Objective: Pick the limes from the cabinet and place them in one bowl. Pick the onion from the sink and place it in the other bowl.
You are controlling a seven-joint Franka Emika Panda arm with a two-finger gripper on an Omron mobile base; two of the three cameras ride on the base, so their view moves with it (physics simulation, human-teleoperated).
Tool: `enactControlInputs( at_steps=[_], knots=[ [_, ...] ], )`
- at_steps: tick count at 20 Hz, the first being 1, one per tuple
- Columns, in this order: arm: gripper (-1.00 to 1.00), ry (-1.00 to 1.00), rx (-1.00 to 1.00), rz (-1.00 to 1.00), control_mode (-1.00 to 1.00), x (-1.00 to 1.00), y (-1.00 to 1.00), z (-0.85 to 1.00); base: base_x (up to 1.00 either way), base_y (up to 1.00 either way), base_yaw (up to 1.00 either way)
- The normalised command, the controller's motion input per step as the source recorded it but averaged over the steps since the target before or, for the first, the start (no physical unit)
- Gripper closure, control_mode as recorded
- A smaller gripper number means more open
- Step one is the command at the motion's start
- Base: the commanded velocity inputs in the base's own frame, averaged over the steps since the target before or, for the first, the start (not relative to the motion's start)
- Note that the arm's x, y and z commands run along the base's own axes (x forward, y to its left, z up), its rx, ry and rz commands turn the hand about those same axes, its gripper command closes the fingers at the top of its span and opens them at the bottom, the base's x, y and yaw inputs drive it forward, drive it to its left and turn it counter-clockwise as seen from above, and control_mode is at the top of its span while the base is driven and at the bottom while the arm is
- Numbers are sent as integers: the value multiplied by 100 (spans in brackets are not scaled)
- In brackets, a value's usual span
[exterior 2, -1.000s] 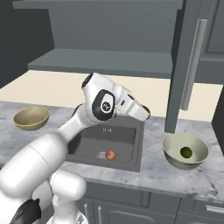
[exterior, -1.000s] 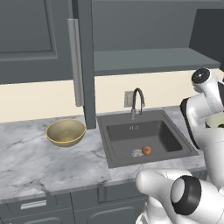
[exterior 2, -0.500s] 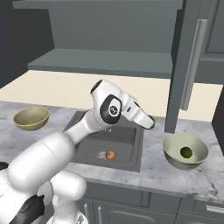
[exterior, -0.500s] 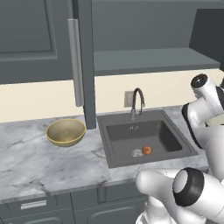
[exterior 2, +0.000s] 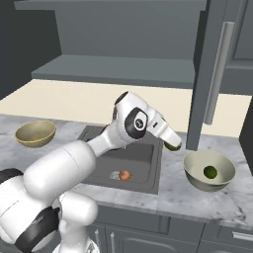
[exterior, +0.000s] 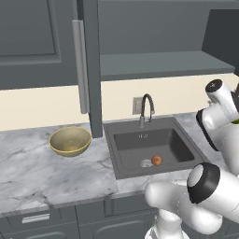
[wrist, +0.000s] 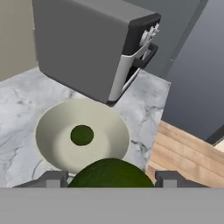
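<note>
My gripper (exterior 2: 173, 145) is shut on a dark green lime (exterior 2: 172, 145), held just above the left rim of the pale cream-grey bowl (exterior 2: 194, 181) on the counter right of the sink. In the hand view the held lime (wrist: 111, 173) sits between the fingertips (wrist: 52, 178) over the bowl (wrist: 54, 142). A second lime (exterior 2: 210, 172) (wrist: 82, 134) lies inside that bowl. The orange-red onion (exterior: 157, 160) (exterior 2: 125, 175) rests by the drain in the dark sink (exterior: 135, 148) (exterior 2: 144, 168). The golden-tan bowl (exterior: 70, 141) (exterior 2: 34, 133) stands left of the sink.
The cabinet door (exterior 2: 206, 74) hangs open just behind the pale bowl, over the grey shelf (exterior 2: 118, 69). A curved faucet (exterior: 147, 108) rises behind the sink. A grey boxy appliance (wrist: 92, 43) stands past the bowl, and the counter edge drops to wooden floor (wrist: 183, 151).
The arm has swung right and down with the lime, from over the sink's right side to the pale bowl's rim. Onion and both bowls have not moved.
</note>
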Motion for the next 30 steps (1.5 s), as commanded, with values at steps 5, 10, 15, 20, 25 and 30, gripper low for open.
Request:
enactControlInputs(
  at_steps=[5, 10, 15, 20, 25, 30],
  knots=[
    [100, 1, 3, 0, -100, 8, -24, -25, 0, 0, 0],
    [100, 0, 3, 0, -100, 5, -24, -22, 0, 0, 0],
    [100, 0, 3, 0, -100, 10, -26, -18, 0, 0, 0],
    [100, 0, 3, 0, -100, 10, -27, -19, 0, 0, 0],
    [100, 0, 3, 0, -100, 10, -27, -18, 0, 0, 0],
    [100, 0, 5, 0, -100, 12, -22, -22, 0, 0, 0]
  ],
)
